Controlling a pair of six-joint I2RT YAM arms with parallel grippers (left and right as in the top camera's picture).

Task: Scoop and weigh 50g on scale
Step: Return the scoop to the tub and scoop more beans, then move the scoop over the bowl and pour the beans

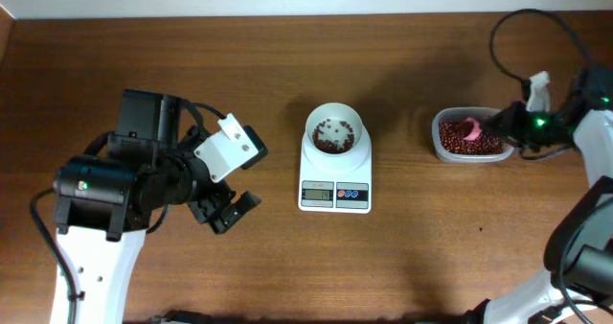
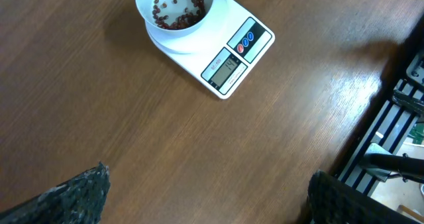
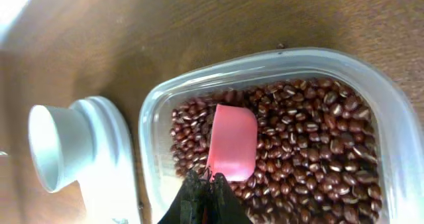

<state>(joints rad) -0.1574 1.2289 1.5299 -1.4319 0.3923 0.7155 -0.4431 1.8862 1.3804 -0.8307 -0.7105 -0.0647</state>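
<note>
Right wrist: R gripper [image 3: 205, 184] clenched on scoop [image 3: 232, 143], down in beans [image 3: 311, 138] in tub [image 3: 278, 57] to load.
Scale [image 1: 334, 185]: mid-table; bowl [image 1: 334, 132] holds few beans, likely short.
L gripper [image 1: 235, 178]: released, idle, clear of scale.

Robotics lab, prob.: wood table [image 1: 287, 266], cabled robot arm [image 1: 96, 199], metal frame [image 2: 391, 128] beside.
</note>
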